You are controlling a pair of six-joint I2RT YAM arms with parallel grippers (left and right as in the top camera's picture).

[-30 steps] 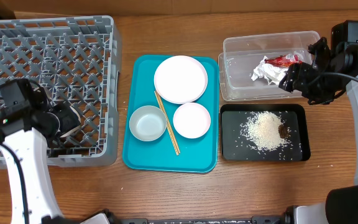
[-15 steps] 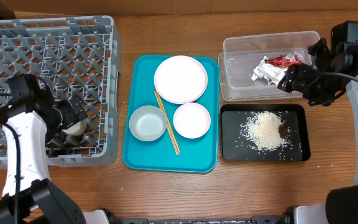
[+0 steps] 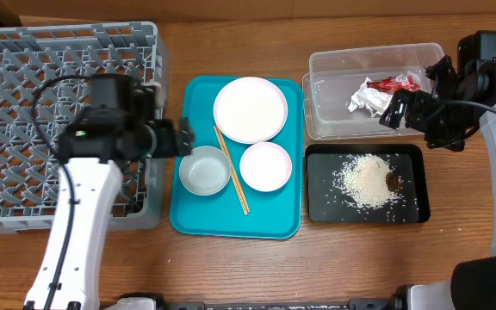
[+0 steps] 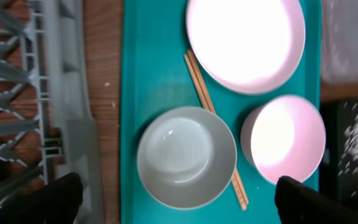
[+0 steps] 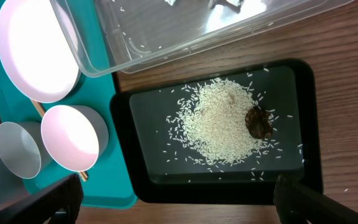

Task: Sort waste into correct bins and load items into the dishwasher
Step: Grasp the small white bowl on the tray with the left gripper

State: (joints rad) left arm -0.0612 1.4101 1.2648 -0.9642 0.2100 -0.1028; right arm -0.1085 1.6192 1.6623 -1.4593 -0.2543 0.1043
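Left gripper (image 4: 180, 200) spread wide, empty, grey bowl (image 4: 186, 157) just beneath it, right gripper (image 5: 179, 200) wide too, black tray (image 5: 143, 158) below

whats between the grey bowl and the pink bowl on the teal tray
The wooden chopsticks lie between them, seen clearest in the left wrist view.

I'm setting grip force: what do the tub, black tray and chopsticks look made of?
The tub looks like clear, glossy plastic, with see-through walls. The black tray seems plastic too, with a dull sheen, though metal can't be ruled out. The chopsticks look like pale unvarnished wood or bamboo, tan and matte.
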